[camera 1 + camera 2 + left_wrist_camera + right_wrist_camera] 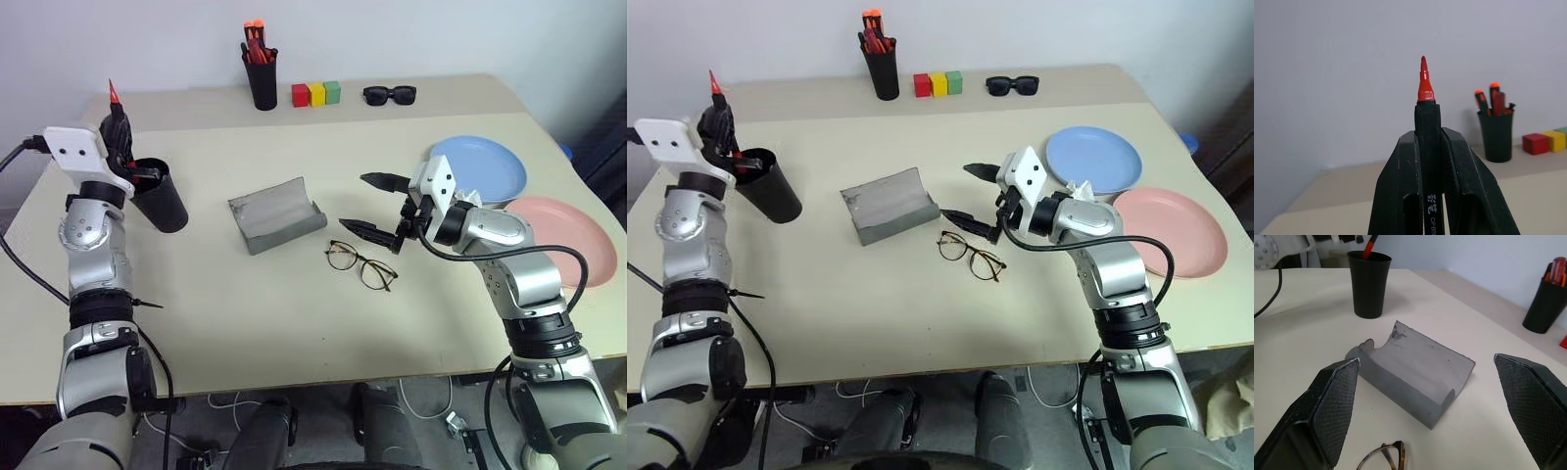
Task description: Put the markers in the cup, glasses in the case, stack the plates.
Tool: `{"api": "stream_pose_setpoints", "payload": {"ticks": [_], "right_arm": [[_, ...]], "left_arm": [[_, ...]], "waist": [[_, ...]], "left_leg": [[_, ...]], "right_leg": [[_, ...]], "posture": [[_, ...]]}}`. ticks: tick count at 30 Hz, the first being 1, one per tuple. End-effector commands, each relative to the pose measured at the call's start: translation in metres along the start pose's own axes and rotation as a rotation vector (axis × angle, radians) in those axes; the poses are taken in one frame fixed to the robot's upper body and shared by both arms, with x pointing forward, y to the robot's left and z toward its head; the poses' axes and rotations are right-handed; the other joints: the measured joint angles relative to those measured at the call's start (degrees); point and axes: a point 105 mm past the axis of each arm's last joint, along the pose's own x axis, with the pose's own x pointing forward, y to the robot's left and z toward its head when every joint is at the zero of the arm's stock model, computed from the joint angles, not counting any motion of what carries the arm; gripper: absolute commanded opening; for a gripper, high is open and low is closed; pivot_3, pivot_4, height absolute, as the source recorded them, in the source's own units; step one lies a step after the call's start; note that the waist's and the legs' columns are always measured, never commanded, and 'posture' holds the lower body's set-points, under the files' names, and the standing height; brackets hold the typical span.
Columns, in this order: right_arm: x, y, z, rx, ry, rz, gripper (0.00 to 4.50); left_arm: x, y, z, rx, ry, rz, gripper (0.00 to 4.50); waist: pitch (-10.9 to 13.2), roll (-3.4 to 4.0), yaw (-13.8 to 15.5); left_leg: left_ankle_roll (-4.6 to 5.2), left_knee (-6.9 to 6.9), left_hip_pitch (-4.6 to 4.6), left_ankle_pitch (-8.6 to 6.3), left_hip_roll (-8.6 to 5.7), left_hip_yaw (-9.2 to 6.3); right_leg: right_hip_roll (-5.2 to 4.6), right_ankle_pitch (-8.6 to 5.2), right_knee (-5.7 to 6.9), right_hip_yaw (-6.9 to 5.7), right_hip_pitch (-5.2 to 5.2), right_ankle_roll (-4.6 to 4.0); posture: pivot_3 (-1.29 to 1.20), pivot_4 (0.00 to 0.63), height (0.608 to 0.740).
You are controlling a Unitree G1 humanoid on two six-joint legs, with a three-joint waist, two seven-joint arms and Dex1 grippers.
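The marker (115, 110) is the thing in hand: it stands nearly upright with its red tip up, pinched between the two black fingers of the left gripper (1428, 147), just above and at about 10 o'clock of the black cup (162, 196). The marker's red lower end already leans inside that cup. So the marker step looks under way and not finished; this one is held with its lower end in the cup's mouth, not yet let go.

The next move, as I judge it, calls for lowering the marker further into the cup, then spreading the fingers. The cup is light and tapered, so a knock on its rim could tip it.

At about 3 o'clock of the cup lies the grey case (276, 214), open, flap up. The glasses (361, 263) lie on the table at about 4 o'clock of the case, near but apart. The right gripper (376, 206) hovers above them, its fingers spread wide, empty, facing the case. Farther at 3 o'clock the blue plate (480, 166) and the pink plate (573, 235) lie side by side, unstacked.
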Motion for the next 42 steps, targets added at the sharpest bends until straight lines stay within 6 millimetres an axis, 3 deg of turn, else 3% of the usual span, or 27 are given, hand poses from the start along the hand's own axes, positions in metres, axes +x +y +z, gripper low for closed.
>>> {"api": "stream_pose_setpoints", "payload": {"ticks": [1,9,10,13,18,21,24,26,29,32,38,41,42], "right_arm": [[0.002,0.001,0.019,-0.053,-0.049,0.005,4.5],[0.002,0.0,0.017,-0.053,-0.046,0.004,4.5],[0.002,0.001,0.017,-0.055,-0.046,0.004,4.5],[0.002,0.0,0.017,-0.055,-0.048,0.003,4.5],[-0.002,-0.006,0.015,-0.061,-0.036,-0.01,4.5],[-0.005,-0.011,0.012,-0.067,-0.022,-0.023,4.5],[-0.006,-0.014,0.011,-0.075,-0.018,-0.031,4.5],[-0.005,-0.014,0.011,-0.079,-0.023,-0.03,4.5],[-0.003,-0.011,0.014,-0.078,-0.035,-0.033,4.5],[-0.005,-0.011,0.013,-0.082,-0.029,-0.043,4.5],[-0.013,-0.014,0.008,-0.083,-0.004,-0.07,4.5],[-0.014,-0.012,0.008,-0.081,-0.004,-0.068,4.5],[-0.014,-0.012,0.008,-0.081,-0.004,-0.068,4.5]], "left_arm": [[0.005,-0.002,0.016,0.011,-0.074,-0.031,0.48],[-0.004,-0.008,0.02,-0.032,-0.096,-0.079,4.38],[-0.005,-0.011,0.023,-0.043,-0.105,-0.094,4.45],[-0.004,-0.029,0.035,-0.116,-0.115,-0.198,4.45],[-0.019,-0.092,0.048,-0.3,0.006,-0.612,4.45],[-0.04,-0.127,0.034,-0.278,0.198,-0.865,4.45],[-0.05,-0.149,0.019,-0.229,0.292,-0.993,4.45],[-0.054,-0.164,-0.002,-0.193,0.405,-1.027,4.45],[-0.05,-0.176,-0.021,-0.204,0.506,-1.001,4.45],[-0.059,-0.189,-0.027,-0.201,0.556,-1.08,4.45],[-0.078,-0.195,-0.042,-0.165,0.666,-1.151,4.45],[-0.085,-0.196,-0.046,-0.176,0.711,-1.172,3.33],[-0.086,-0.197,-0.047,-0.181,0.72,-1.17,2.75]], "waist": [[0.0,0.0,0.0],[0.0,0.0,-0.1],[0.0,0.0,0.0],[0.0,0.0,0.0],[0.0,0.0,-0.1],[0.0,0.01,-0.6],[0.0,0.02,-1.0],[0.0,0.02,-1.0],[0.0,0.02,-1.0],[0.0,0.02,-1.1],[0.0,0.02,-0.9],[0.0,0.02,-0.9],[0.0,0.02,-0.9]], "left_leg": [[0.0,0.0,0.0,0.0,0.0,0.0],[0.17,0.0,0.0,-0.1,0.0,0.0],[0.17,0.0,0.0,-0.1,0.0,0.0],[0.21,0.01,-0.01,-0.12,0.0,0.0],[0.25,0.01,-0.02,-0.14,0.0,0.0],[0.28,0.01,-0.01,-0.16,0.0,-0.01],[0.3,0.0,0.04,-0.17,0.0,0.0],[0.3,-0.01,0.04,-0.17,0.01,0.0],[0.29,-0.01,0.04,-0.16,0.0,0.0],[0.25,-0.01,0.02,-0.14,0.01,0.0],[0.24,-0.02,-0.06,-0.14,0.0,0.01],[0.26,-0.01,-0.06,-0.15,0.0,0.01],[0.26,-0.01,-0.06,-0.15,0.0,0.01]], "right_leg": [[0.0,0.0,0.0,0.0,0.0,0.0],[0.0,0.0,0.01,0.0,0.0,0.0],[0.0,0.01,0.01,0.0,0.0,0.0],[0.0,0.01,0.01,0.0,0.0,0.0],[-0.01,0.01,0.01,0.01,0.0,0.0],[0.03,0.01,0.04,0.01,0.0,0.0],[0.04,0.0,0.08,0.01,0.0,-0.01],[0.06,0.0,0.08,0.01,0.0,-0.01],[0.06,0.0,0.07,0.02,0.0,-0.01],[0.06,0.0,0.06,0.02,-0.02,-0.01],[0.05,0.01,0.06,0.03,-0.09,-0.01],[0.05,0.01,0.06,0.04,-0.09,-0.01],[0.05,0.01,0.06,0.04,-0.09,-0.01]], "posture": [[0.0,0.15,0.74],[0.0,0.15,0.74],[0.0,0.15,0.74],[0.0,0.15,0.74],[0.0,0.15,0.74],[0.0,0.15,0.74],[0.0,0.15,0.74],[0.0,0.15,0.74],[0.0,0.15,0.74],[0.0,0.15,0.74],[0.0,0.15,0.74],[0.0,0.15,0.74],[0.0,0.15,0.74]]}}
